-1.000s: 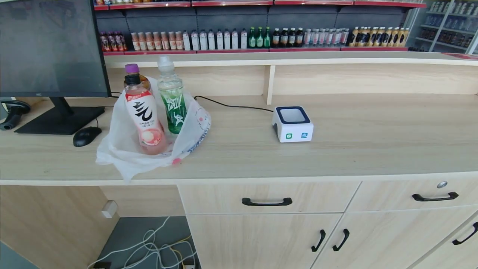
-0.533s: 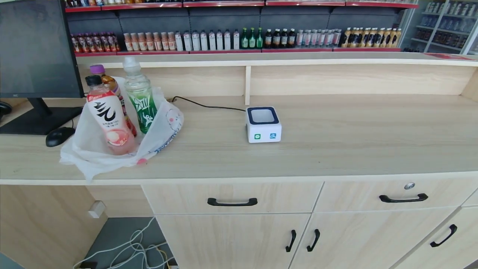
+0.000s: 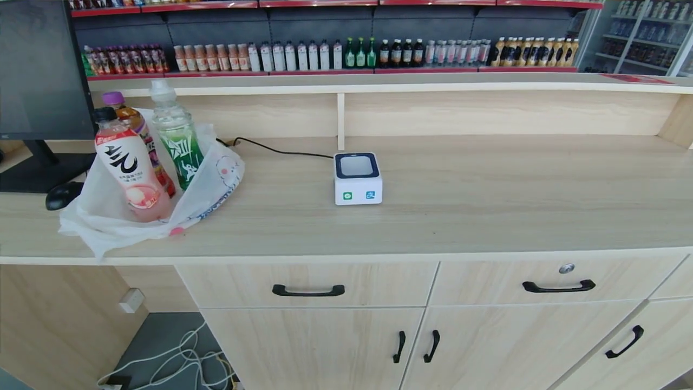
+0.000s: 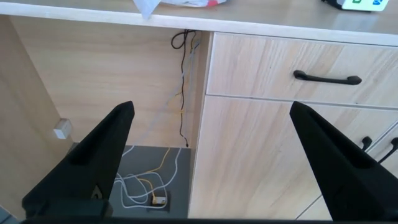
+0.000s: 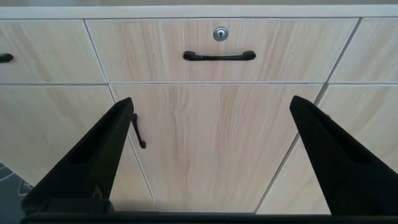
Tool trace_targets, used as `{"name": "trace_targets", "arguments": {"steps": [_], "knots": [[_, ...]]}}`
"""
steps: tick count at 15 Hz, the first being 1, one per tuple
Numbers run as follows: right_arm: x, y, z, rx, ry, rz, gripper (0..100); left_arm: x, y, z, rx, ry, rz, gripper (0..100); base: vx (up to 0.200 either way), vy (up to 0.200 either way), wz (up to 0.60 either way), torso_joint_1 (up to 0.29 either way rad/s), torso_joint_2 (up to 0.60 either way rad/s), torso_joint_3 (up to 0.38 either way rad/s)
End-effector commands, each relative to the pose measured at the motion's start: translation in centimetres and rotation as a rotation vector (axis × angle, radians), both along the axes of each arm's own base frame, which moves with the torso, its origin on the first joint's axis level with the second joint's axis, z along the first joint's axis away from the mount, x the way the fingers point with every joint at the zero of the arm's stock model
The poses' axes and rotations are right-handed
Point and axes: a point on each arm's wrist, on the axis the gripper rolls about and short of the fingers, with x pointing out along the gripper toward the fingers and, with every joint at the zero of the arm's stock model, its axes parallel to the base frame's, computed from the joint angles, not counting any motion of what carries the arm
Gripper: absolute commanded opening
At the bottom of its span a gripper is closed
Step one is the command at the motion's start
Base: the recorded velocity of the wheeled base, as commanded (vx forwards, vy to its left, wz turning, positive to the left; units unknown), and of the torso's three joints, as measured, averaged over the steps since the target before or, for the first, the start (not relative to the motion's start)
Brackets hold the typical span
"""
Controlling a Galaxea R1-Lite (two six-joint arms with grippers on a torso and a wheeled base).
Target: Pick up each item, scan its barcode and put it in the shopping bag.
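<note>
From the head view, I saw the white, soft, crumpled shopping bag (image 3: 105,230) sitting open on the pale wood-grain bench (image 3: 487,206), near its left end. It held 3 plastic bottles, all upright or slightly leaning. The pink bottle (image 3: 131,173) in front had a black cap and a white label with bold black brush characters under a red band. Behind it was the purple-capped bottle (image 3: 120,111) of brown drink. Beside that was the green-labelled bottle (image 3: 177,142), clear-capped, with white script I could not make out. The scanner (image 3: 357,180), a white cube with a dark-rimmed window on top and 1 green and 1 blue square sticker on its front, stood well to the right of the bag. A black cable (image 3: 270,149) ran from it toward the bag. A dark monitor (image 3: 38,70) and a black mouse (image 3: 64,195) sat left of the bag. A red-edged shelf (image 3: 325,57) of drinks ran behind.

In the left wrist view, the left gripper (image 4: 211,106) hung below the bench edge, its 2 black fingers (image 4: 93,162) wide apart with nothing between them. It faced a drawer handle (image 4: 326,78) and loose wires (image 4: 146,186) on the floor.

In the right wrist view, the right gripper (image 5: 211,106) also had its fingers (image 5: 90,165) spread and empty. It faced a drawer with a round metal lock (image 5: 219,33).
</note>
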Motion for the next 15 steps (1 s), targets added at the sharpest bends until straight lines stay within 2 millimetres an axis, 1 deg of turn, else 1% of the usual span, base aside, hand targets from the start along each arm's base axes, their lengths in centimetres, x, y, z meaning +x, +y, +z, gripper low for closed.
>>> {"name": "trace_targets", "arguments": {"steps": [1, 12, 15], "knots": [[0.02, 0.0, 0.0, -0.001, 0.001, 0.0, 100, 0.0, 0.0, 0.01, -0.001, -0.001, 0.001, 100, -0.2, 0.0, 0.0, 0.032, 0.01, -0.002], [0.02, 0.0, -0.02, 0.009, 0.002, -0.002, 100, 0.0, 0.0, -0.01, 0.002, 0.0, 0.001, 100, -0.2, 0.0, 0.0, -0.001, 0.0, 0.003], [0.02, 0.0, -0.02, 0.022, 0.002, 0.0, 100, 0.0, 0.0, -0.01, 0.002, 0.0, 0.001, 100, 0.0, 0.0, 0.0, 0.0, 0.0, 0.0]]}}
